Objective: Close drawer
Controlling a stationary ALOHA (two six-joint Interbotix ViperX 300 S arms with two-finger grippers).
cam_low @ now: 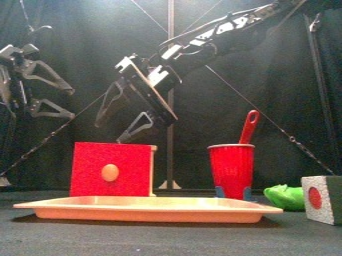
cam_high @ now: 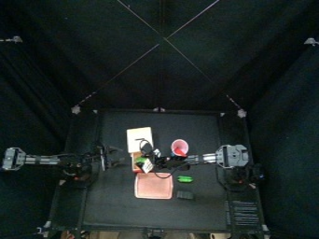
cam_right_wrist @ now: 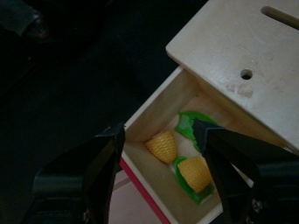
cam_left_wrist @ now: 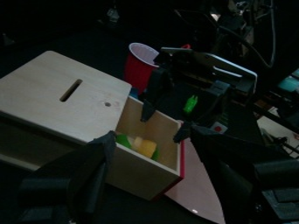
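Drawer [cam_right_wrist: 176,140] stands pulled out on the table's left-middle, yellow pieces [cam_right_wrist: 163,146] inside. Right gripper [cam_right_wrist: 163,136] hangs just above it, jaws spread. Left gripper [cam_left_wrist: 158,179] waits nearby, jaws apart.

The black table [cam_high: 112,187] carries the drawer [cam_high: 141,142], red cup [cam_high: 181,147] and pinkish tray [cam_high: 155,189].
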